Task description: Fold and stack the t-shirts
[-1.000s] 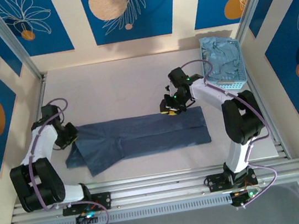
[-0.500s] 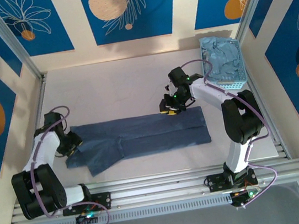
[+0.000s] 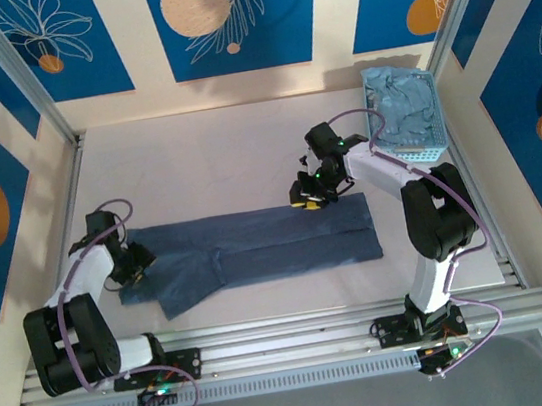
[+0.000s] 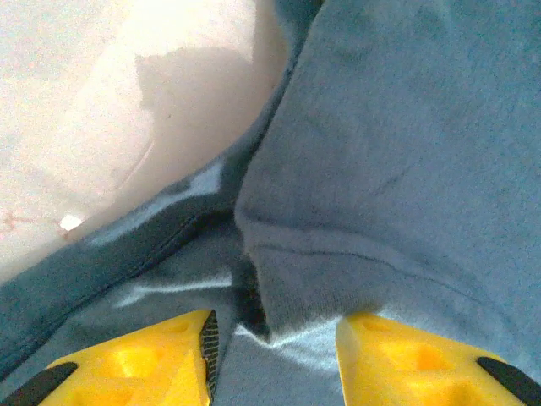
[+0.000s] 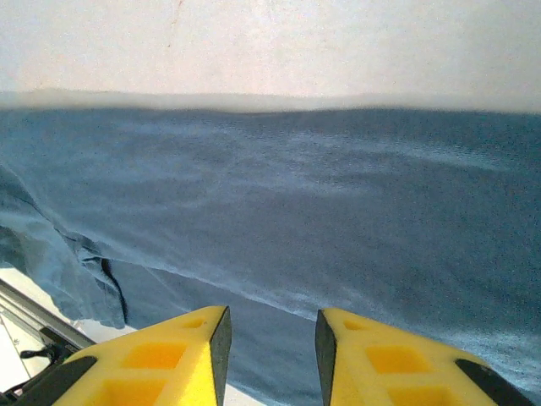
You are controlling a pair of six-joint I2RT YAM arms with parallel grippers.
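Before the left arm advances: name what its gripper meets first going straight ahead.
The dark slate-blue t-shirt. In the left wrist view the left gripper stands open, and a folded hem of that shirt lies just ahead of its gap. Depth is unclear, but cloth likely comes first.

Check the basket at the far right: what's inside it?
Crumpled pale blue t-shirts fill the basket. How many, and anything beneath them, is covered.

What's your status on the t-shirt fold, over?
Left hand open at dark slate-blue cloth t-shirt, left end. Right hand open over its far edge. Pale sky-blue t-shirts in pale blue perforated plastic basket.
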